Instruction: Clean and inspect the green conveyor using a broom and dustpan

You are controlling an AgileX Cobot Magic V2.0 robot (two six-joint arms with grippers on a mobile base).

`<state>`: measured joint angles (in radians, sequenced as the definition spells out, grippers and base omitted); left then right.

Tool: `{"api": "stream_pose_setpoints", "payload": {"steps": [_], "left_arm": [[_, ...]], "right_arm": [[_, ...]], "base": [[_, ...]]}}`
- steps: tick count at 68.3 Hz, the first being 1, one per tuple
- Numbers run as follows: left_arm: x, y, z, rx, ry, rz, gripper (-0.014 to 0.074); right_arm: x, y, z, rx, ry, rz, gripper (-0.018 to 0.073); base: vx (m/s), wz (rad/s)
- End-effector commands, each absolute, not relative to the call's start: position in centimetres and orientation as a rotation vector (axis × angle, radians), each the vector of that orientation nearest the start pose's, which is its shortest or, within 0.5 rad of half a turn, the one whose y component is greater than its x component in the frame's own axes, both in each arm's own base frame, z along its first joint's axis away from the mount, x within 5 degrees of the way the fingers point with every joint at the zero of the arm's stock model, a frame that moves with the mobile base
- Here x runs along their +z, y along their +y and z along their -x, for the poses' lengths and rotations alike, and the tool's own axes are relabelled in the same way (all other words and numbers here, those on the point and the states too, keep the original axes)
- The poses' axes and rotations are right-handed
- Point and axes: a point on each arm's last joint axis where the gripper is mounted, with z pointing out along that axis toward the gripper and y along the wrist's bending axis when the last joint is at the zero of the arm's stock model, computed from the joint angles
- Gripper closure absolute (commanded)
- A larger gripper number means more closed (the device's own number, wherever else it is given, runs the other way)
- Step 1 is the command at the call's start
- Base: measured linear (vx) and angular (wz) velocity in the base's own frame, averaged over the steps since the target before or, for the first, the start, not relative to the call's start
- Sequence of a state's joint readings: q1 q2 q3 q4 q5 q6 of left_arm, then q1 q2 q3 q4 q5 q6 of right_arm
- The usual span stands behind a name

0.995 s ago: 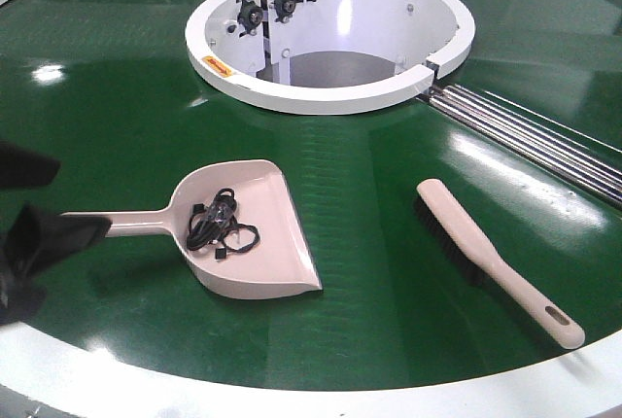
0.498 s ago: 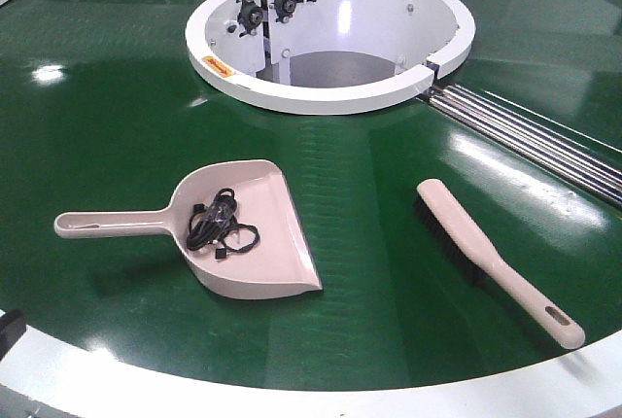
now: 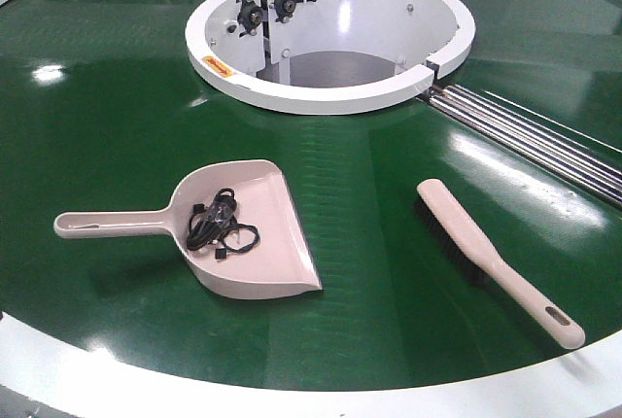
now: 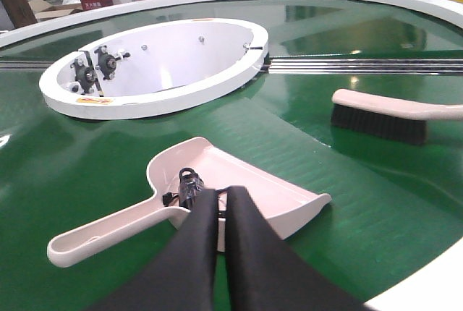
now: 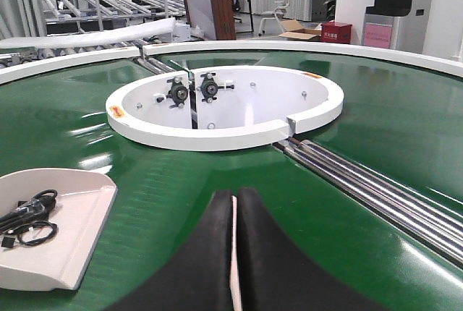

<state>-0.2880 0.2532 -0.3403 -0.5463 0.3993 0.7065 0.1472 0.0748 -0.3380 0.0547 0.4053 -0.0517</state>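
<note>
The green conveyor (image 3: 117, 126) carries the dustpan (image 3: 277, 248) at front left, handle pointing left, with a black cable bundle (image 3: 219, 226) lying in its scoop. To the right lies the broom (image 3: 496, 262), bristles on the belt, handle toward the front right. No gripper shows in the front view. In the left wrist view my left gripper (image 4: 222, 195) is shut and empty, held high and well back from the dustpan (image 4: 253, 184). My right gripper (image 5: 236, 197) is shut over the belt; a thin pale strip shows through the slit between its fingers.
The white central ring housing (image 3: 330, 34) stands at the back of the belt, with metal rails (image 3: 530, 136) running from it to the right. The white outer rim (image 3: 292, 399) borders the front edge. Shelving and boxes stand beyond the conveyor (image 5: 87, 3).
One second ago my left gripper's dark fingers reached toward the dustpan handle at the left edge of the front view; they have since drawn back out of that view. Dustpan and broom stayed put.
</note>
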Motion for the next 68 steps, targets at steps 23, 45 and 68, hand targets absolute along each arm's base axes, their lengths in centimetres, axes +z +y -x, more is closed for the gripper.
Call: {"api": "stream_pose_setpoints", "payload": {"steps": [23, 45, 68], "left_arm": [[29.4, -3.5, -6.1, -0.249, 1.589, -0.502, 0.0604], [28.7, -2.6, -6.5, -0.198, 1.595, -0.378, 0.0604], [22.6, -0.8, -5.4, -0.040, 1.516, -0.207, 0.0604]], "right_arm": [[29.8, 0.8, -4.0, 0.128, 1.546, 0.126, 0.0568], [29.8, 0.8, -4.0, 0.128, 1.546, 0.126, 0.0568], [29.8, 0.8, -4.0, 0.129, 1.546, 0.126, 0.0568]], "base": [[0.00, 0.00], [0.00, 0.00], [0.00, 0.00]]}}
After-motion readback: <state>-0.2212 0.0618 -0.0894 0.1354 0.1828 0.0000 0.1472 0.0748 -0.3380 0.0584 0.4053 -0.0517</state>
